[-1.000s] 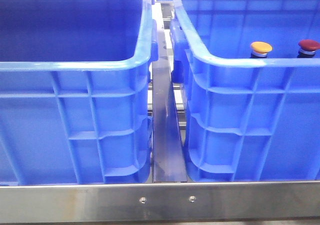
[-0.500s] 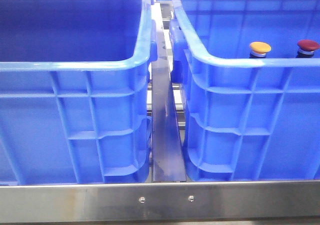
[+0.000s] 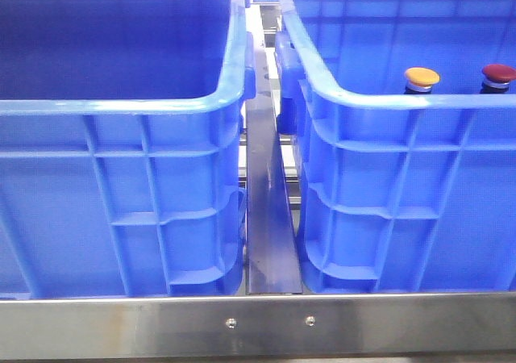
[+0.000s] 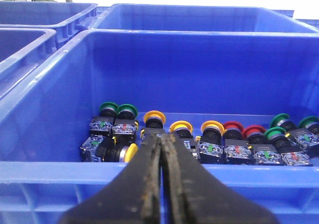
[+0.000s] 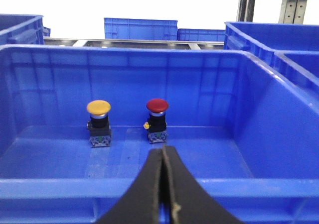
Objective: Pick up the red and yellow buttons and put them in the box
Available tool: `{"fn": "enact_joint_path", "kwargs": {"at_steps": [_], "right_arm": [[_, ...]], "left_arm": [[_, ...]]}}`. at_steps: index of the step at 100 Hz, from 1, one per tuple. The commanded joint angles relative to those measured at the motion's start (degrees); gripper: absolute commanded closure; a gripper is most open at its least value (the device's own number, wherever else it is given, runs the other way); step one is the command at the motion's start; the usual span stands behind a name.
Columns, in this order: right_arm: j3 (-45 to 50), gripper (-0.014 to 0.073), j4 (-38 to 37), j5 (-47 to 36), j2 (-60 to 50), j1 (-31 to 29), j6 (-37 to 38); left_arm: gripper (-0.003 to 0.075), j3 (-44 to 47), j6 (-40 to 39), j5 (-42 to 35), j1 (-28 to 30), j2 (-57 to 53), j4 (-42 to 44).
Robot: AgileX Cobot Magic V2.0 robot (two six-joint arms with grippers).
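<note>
Two big blue crates fill the front view side by side: the left crate [image 3: 121,137] and the right crate [image 3: 387,177], apart from each other with a narrow metal rail [image 3: 270,218] running between them and a steel bar [image 3: 258,323] with two screws across the near edge. Inside the right crate, towards its far wall, the yellow button [image 3: 422,77] and the red button [image 3: 498,73] stand upright just beside each other, the yellow one on the left, only their caps and a bit of dark base showing above the rim. The right wrist view shows the same pair standing on the crate floor, yellow button [image 5: 98,107] and red button [image 5: 157,105] near each other but not touching, with the right end effector [image 5: 163,157] clenched and empty above the crate's near rim, apart from both. The left wrist view shows the left crate [image 4: 50,109] holding a row of green, yellow and red buttons [image 4: 209,139] on its floor; the left end effector [image 4: 162,144] is clenched and empty over that crate's near rim.
</note>
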Motion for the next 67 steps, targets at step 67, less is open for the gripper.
{"fn": "enact_joint_path", "kwargs": {"at_steps": [67], "right_arm": [[0.3, 0.0663, 2.7, -3.0, -1.0, 0.0, -2.7]], "left_arm": [[0.0741, 1.1, -0.6, -4.9, -0.2, -1.7, 0.0]]}}
